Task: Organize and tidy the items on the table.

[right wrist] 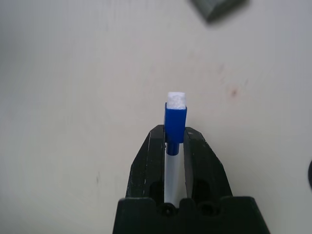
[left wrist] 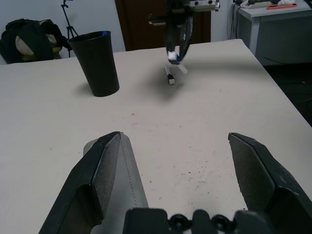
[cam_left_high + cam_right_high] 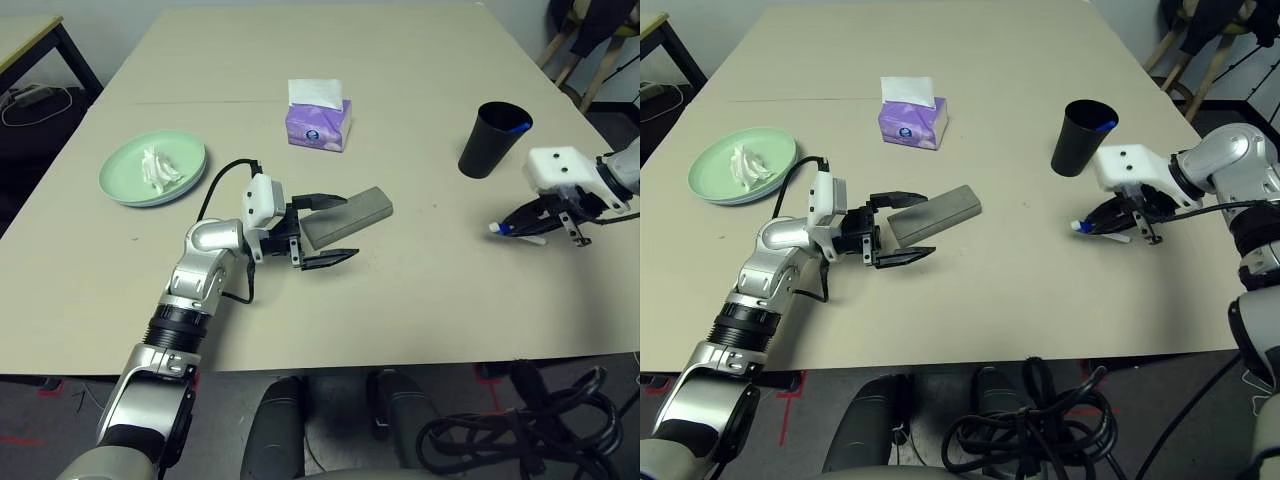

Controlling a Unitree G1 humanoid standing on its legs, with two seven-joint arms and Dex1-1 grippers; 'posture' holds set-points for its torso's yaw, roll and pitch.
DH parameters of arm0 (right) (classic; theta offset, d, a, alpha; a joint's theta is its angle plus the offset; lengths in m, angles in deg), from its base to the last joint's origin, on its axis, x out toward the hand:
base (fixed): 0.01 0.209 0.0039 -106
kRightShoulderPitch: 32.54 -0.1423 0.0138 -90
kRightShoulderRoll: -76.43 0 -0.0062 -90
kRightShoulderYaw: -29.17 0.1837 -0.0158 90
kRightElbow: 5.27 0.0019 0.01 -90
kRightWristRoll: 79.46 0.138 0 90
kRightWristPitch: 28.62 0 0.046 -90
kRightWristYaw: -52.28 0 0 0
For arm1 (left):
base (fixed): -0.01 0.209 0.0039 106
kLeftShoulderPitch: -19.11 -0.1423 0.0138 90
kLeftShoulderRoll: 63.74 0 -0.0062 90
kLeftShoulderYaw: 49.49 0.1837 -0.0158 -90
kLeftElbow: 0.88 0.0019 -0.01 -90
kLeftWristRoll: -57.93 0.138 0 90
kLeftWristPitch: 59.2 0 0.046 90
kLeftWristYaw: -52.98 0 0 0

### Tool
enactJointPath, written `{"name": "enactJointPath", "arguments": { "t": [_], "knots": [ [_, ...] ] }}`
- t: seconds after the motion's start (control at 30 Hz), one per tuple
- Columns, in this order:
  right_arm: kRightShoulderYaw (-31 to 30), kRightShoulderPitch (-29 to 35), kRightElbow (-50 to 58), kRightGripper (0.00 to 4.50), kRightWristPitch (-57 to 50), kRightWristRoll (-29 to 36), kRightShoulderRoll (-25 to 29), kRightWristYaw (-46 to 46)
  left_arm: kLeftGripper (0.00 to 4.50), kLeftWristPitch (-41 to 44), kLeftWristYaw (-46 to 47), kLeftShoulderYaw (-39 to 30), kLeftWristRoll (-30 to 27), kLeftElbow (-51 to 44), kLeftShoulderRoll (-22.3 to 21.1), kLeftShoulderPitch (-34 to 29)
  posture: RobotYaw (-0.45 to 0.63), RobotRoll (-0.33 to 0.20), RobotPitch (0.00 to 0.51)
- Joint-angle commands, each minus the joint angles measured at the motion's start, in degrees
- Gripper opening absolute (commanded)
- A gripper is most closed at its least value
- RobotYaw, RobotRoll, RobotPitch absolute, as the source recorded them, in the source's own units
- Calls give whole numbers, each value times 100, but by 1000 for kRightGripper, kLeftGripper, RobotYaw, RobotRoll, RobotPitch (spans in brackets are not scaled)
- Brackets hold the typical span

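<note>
On the beige surface (image 3: 420,300), our right claw (image 3: 522,226) is clamped on a white pen with a blue tip (image 1: 175,117), holding it just above the surface, near the black cup (image 3: 491,138), which has something blue inside. Our left claw (image 3: 325,230) stands wide apart, its fingers (image 2: 105,168) on either side of one end of the grey oblong glasses case (image 3: 350,215), which lies flat at the middle of the surface. A crumpled white tissue (image 3: 160,168) rests on a mint green plate (image 3: 125,180) at our left. Behind the case stands a purple tissue box (image 3: 318,122).
</note>
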Motion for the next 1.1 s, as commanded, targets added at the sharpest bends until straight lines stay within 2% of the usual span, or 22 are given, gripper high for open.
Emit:
{"name": "enactJointPath", "arguments": {
  "t": [0.03,0.13,0.27,0.53,0.83,0.97,1.1],
  "knots": [
    [1147,180,255,389,-747,752,-373,-333,4500,52,-112,-25,-89,9,-31,96,-17,0,137],
    [2015,353,426,389,-1020,1119,-791,-1031,4500,60,-130,-41,-78,51,-24,120,-18,0,135],
    [3169,645,661,389,-1216,1459,-1416,-2756,4500,84,-131,-67,-69,57,-50,116,-17,0,133],
    [4027,939,1580,389,-1509,1624,-2081,-4333,4500,126,-71,-136,-52,108,-52,142,-21,0,128],
    [4342,547,1334,389,-1346,1399,-2101,-5224,4500,316,177,-318,-75,341,11,485,-25,0,117],
    [4114,309,1098,389,-1475,833,-1917,-5907,4500,274,149,-327,-53,405,7,524,-30,0,114],
    [3953,44,1077,389,-1951,546,-1849,-6299,4500,273,133,-324,-53,403,3,508,-32,0,115]
  ]
}}
